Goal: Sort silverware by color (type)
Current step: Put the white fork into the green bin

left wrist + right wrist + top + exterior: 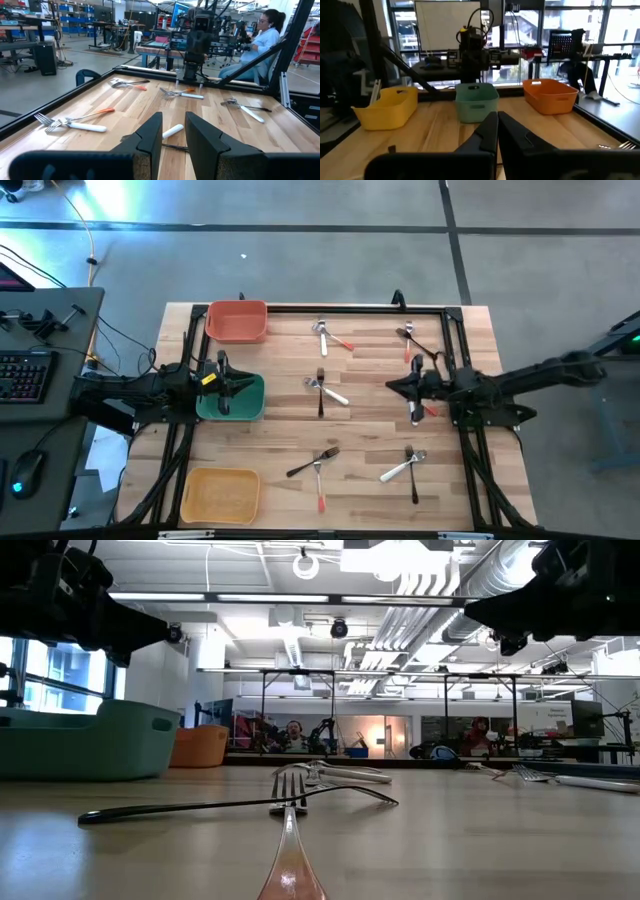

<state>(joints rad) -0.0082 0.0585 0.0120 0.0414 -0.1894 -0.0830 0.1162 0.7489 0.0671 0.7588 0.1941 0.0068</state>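
Silverware lies scattered in crossed clusters over the middle and right of the table (280,430). Near the far edge sit a white-and-orange-handled pair (331,336) and, toward the far right corner, a black-and-orange pair (412,338). At the centre a black fork (320,392) crosses a white-handled piece (330,392). Toward the near edge, a black fork (312,460) crosses an orange-handled fork (319,476), and right of them a white-handled piece (398,470) crosses a black one (413,477). One more piece with an orange tip (424,411) lies under my right arm.

Three bins stand along the left edge: the orange bin (238,321) at the far corner, the green bin (240,405) midway, the yellow bin (221,493) at the near corner. The orange and yellow bins look bare inside; I cannot tell what the green one holds, since my left arm covers part of it.

My left gripper (222,385) hangs over the green bin, its fingers (150,142) a little apart with nothing between them. My right gripper (392,387) hovers by the right edge, its fingers (486,132) nearly closed on nothing.

Beyond the table, a person (260,42) sits among the workbenches.
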